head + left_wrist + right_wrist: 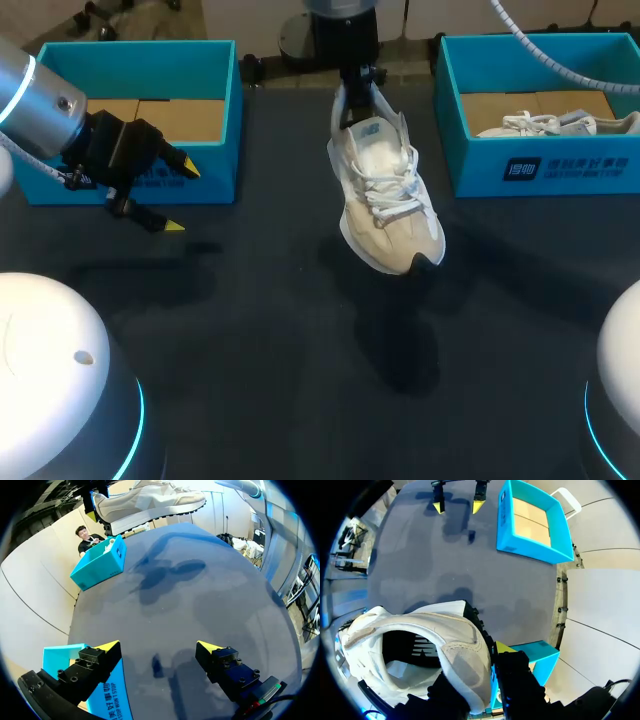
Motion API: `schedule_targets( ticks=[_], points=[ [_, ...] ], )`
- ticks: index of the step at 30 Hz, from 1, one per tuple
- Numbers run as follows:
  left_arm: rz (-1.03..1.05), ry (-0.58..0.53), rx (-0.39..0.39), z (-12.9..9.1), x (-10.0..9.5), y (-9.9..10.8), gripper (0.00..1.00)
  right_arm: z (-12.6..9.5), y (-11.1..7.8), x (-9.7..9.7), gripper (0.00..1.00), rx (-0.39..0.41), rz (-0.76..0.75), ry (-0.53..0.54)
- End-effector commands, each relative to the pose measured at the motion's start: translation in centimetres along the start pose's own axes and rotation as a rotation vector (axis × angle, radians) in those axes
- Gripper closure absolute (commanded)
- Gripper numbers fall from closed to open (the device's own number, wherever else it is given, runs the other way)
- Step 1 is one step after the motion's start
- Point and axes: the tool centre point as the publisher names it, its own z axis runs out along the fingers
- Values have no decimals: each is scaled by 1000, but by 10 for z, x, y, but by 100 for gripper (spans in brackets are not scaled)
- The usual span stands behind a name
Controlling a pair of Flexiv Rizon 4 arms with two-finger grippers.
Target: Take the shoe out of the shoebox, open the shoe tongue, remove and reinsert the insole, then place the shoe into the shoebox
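A cream lace-up shoe (385, 200) hangs in the air over the middle of the dark table, toe toward me and tilted down. My right gripper (357, 100) is shut on its heel collar. In the right wrist view the shoe's (420, 645) open mouth lies just ahead of the right gripper (482, 662), one yellow-tipped finger (502, 647) outside the heel. My left gripper (182, 198) hovers open and empty in front of the left shoebox (130, 48). Seen from the left wrist, the left gripper (157, 646) holds nothing, and the shoe (150, 502) floats far ahead.
The left shoebox is teal with only a brown cardboard floor showing. A matching right shoebox (560, 165) at the back right holds a second pale shoe (555, 124). The shoe's shadow falls on the table (300, 400).
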Motion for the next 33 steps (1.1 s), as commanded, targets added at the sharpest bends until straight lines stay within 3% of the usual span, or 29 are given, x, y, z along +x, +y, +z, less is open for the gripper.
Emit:
schedule_targets(
  ticks=[1,5,13,18,21,22,24,33],
  points=[
    [1,0,-1,-1,1,0,0,-1,-2,0,100,-4,-1,0],
    [1,0,-1,-1,1,0,0,-1,-2,0,100,-4,-1,0],
    [1,0,-1,-1,1,0,0,22,-41,-34,100,-16,-4,43],
    [1,0,-1,-1,1,0,0,36,-90,-72,100,-34,-49,49],
    [1,0,-1,-1,1,0,0,43,-107,-83,100,-27,-57,42],
    [1,0,-1,-1,1,0,0,47,-125,-95,100,-20,-61,31],
    [1,0,-1,-1,1,0,0,49,-142,-106,100,-5,-57,20],
    [1,0,-1,-1,1,0,0,59,-209,-143,100,-21,-53,9]
  ],
)
